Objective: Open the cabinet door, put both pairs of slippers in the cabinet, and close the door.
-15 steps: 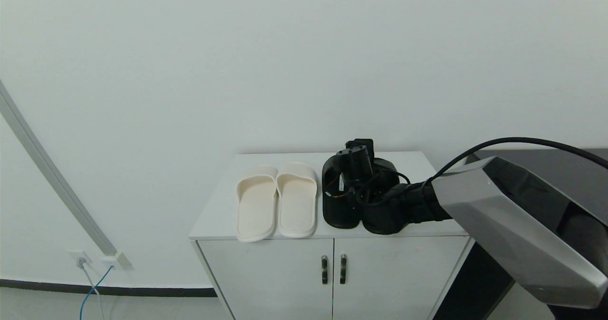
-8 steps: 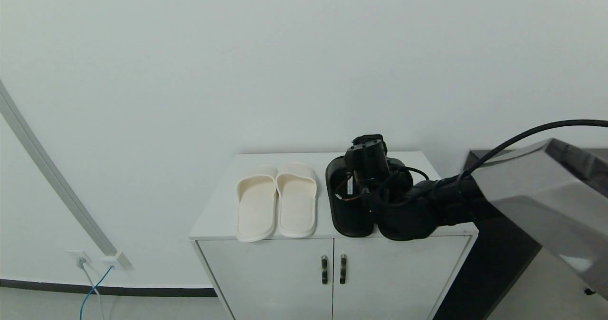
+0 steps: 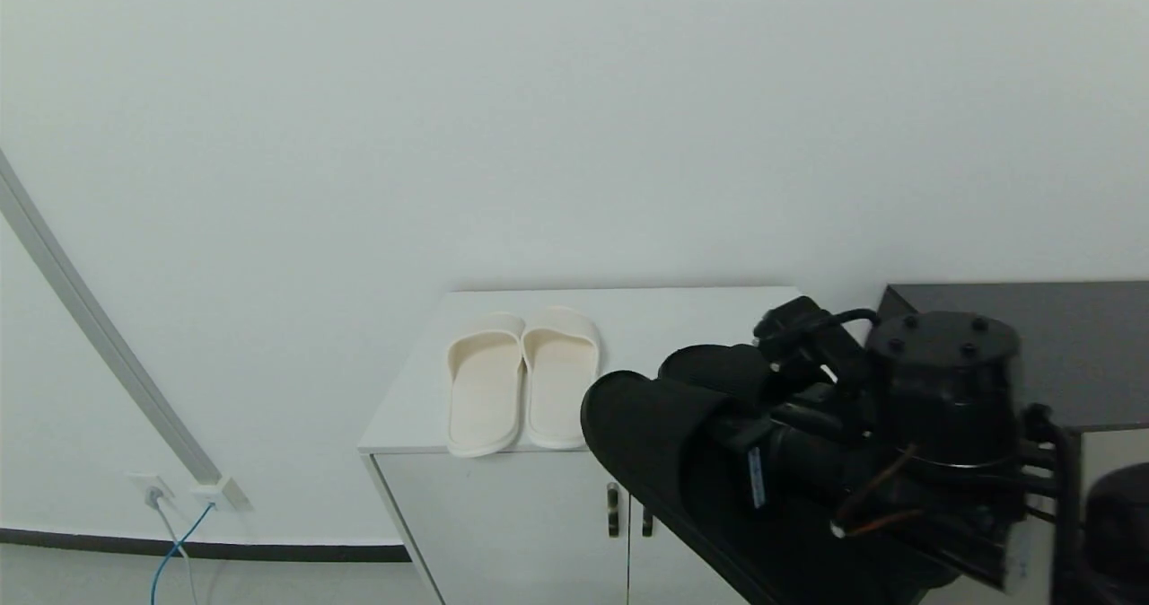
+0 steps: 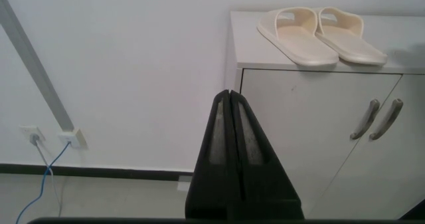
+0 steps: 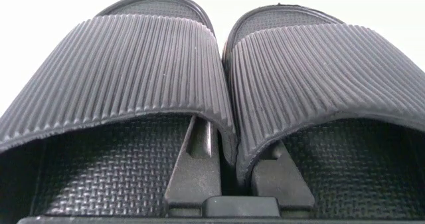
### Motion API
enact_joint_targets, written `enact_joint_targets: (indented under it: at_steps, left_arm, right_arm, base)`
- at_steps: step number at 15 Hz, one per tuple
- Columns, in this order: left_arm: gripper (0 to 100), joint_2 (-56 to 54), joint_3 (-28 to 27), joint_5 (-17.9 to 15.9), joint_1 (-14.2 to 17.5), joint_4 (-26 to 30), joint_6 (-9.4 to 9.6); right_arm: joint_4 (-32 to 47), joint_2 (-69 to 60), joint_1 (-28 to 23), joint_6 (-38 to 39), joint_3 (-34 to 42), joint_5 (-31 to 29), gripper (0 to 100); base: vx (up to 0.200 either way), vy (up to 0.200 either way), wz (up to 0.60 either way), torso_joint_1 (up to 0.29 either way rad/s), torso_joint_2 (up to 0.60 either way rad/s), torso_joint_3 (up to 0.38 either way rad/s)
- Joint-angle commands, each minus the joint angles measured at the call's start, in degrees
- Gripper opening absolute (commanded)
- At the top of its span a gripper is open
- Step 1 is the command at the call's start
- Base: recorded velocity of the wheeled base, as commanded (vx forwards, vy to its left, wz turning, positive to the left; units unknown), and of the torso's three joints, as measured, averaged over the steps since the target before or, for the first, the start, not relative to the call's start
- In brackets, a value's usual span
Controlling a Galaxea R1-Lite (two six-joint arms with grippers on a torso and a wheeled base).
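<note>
right gripper (image 5: 231, 147) clamped on black slippers (image 3: 651, 430), held up lower right, white slippers (image 3: 523, 381) centre on closed cabinet (image 3: 503, 515), left gripper (image 4: 230, 127) fingers pressed together, empty

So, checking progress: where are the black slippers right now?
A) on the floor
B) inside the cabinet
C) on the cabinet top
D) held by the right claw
D: the right claw grips the black slippers, held off the cabinet top where the cream slippers lie.

Two white slippers (image 3: 523, 381), two black slippers (image 3: 651, 425), one cabinet (image 3: 682, 318) with two doors (image 3: 512, 524), two handles (image 3: 613, 508), two sockets (image 3: 148, 484).
</note>
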Motion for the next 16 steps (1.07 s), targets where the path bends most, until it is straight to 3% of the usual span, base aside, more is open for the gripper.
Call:
enact_joint_targets:
  at_steps: [1,4,10,16]
  left_arm:
    - [0,-0.01,0.00,0.02,0.00,-0.01,-0.04]
    - [0,-0.01,0.00,0.02,0.00,-0.01,0.32]
    - [0,-0.01,0.00,0.02,0.00,-0.01,0.23]
    - [0,-0.01,0.00,0.02,0.00,-0.01,0.23]
  right_arm:
    - [-1.48,-10.35,-0.76,-2.84,5.73,4.84,0]
    - [-2.36,-10.44,-1.02,-10.04,9.59,8.62,0]
    - [-3.77,-10.17,-0.85,-9.25,10.56,9.85,0]
    - [-3.68,-9.82,-0.85,-9.25,11.17,9.94,0]
  base:
    - [0.000,0.000,0.00,0.000,0.00,0.000]
    - [0.000,0.000,0.00,0.000,0.00,0.000]
    - [0.000,0.000,0.00,0.000,0.00,0.000]
    - [-0.200,0.000,0.00,0.003,0.00,0.005]
